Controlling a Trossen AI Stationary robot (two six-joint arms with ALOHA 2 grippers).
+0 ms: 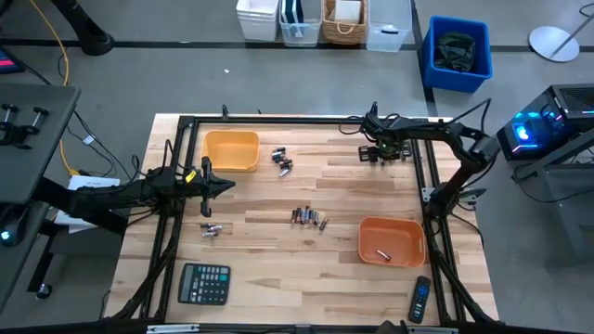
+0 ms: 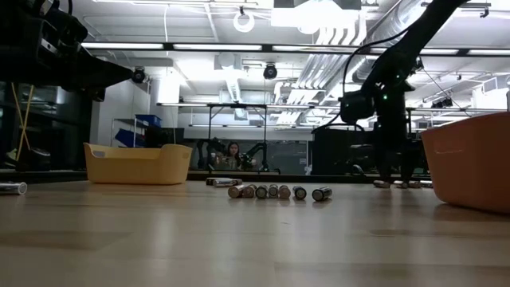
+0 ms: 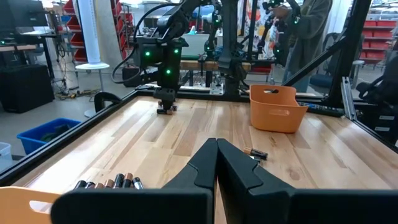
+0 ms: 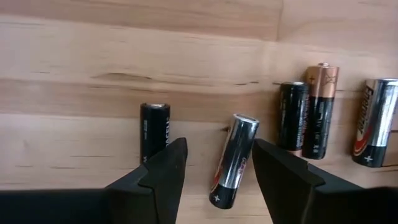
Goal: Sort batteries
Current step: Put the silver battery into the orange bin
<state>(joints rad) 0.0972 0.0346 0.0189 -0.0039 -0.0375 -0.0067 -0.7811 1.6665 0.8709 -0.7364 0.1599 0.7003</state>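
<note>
At the high view's upper right, the right hand (image 4: 214,167) hangs released, straddling a silver battery (image 4: 233,160) on the tabletop (image 1: 278,232); closing comes next. The left hand (image 3: 216,163) waits clenched, mid-left.

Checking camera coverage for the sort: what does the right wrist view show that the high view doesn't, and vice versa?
Right wrist only: the right gripper open, fingers straddling a tilted silver battery; a black cell beside it and three more upright cells, labels readable.

High only: the yellow bin, the orange bin with one cell inside, the calculator, the remote, the middle battery row, and the left gripper, shut, waiting beside the yellow bin.

Both: the wooden table and the right gripper over the far-right battery cluster.
</note>
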